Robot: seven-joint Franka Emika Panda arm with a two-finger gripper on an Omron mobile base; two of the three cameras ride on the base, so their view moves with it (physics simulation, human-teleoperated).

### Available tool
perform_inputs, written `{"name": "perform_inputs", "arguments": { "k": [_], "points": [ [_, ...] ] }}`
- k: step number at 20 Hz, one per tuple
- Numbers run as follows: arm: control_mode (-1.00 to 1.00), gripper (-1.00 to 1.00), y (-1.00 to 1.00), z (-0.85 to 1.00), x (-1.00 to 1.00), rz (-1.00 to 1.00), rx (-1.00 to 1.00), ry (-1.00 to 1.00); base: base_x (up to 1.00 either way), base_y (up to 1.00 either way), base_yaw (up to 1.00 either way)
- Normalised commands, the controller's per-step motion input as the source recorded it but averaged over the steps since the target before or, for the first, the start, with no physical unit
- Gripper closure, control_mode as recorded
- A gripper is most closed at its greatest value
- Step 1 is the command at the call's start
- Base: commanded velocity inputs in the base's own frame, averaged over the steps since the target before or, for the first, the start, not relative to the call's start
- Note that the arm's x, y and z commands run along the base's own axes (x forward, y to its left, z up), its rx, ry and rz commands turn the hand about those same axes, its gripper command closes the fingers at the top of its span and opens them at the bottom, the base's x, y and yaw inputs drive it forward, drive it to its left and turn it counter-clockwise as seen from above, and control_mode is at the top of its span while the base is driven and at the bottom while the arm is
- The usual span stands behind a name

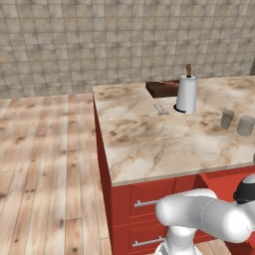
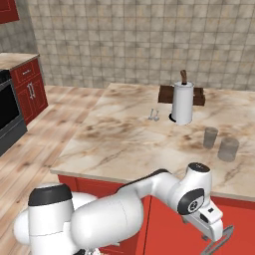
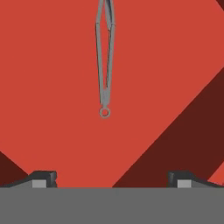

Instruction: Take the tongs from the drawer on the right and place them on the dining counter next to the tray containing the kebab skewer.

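Observation:
The tongs (image 3: 105, 61), slim and dark grey, lie on the red floor of the drawer (image 3: 48, 96), ring end toward me. My gripper (image 3: 113, 178) hovers over them, open, with a fingertip (image 3: 43, 177) far out on each side and nothing between them. In the right base view the hand (image 2: 209, 221) hangs low in front of the red cabinet, below the edge of the dining counter (image 2: 124, 147). The dark brown tray (image 1: 160, 89) sits at the counter's far side, partly behind a white paper towel roll (image 1: 187, 93). The kebab skewer shows only as a reddish strip (image 1: 172, 83) on it.
A small silvery utensil (image 1: 161, 109) lies left of the roll. Two grey cups (image 1: 227, 119) (image 1: 245, 125) stand toward the counter's right. Dark drawer walls (image 3: 188, 127) border the red floor. Closed drawers with metal handles (image 1: 144, 203) sit on the cabinet's left. Wood floor extends left.

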Motion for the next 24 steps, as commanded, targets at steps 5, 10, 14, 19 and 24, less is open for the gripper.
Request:
{"name": "perform_inputs", "arguments": {
  "k": [5, 10, 14, 19, 24],
  "points": [
    [-1.0, -1.0, -0.05, -0.28, 0.0, 0.01, 0.01, -0.08, 0.0, 0.0, 0.0],
    [-1.0, -1.0, -0.09, -0.22, 0.0, 0.02, 0.02, -0.07, 0.0, 0.0, 0.0],
    [-1.0, -1.0, -0.08, -0.15, 0.04, 0.03, 0.01, -0.01, 0.0, 0.0, 0.0],
    [-1.0, -1.0, -0.08, -0.1, 0.08, 0.04, 0.0, 0.0, 0.0, 0.0, 0.0],
    [-1.0, -1.0, -0.14, -0.06, 0.1, 0.03, 0.0, 0.0, 0.0, 0.0, 0.0]
  ]
}}
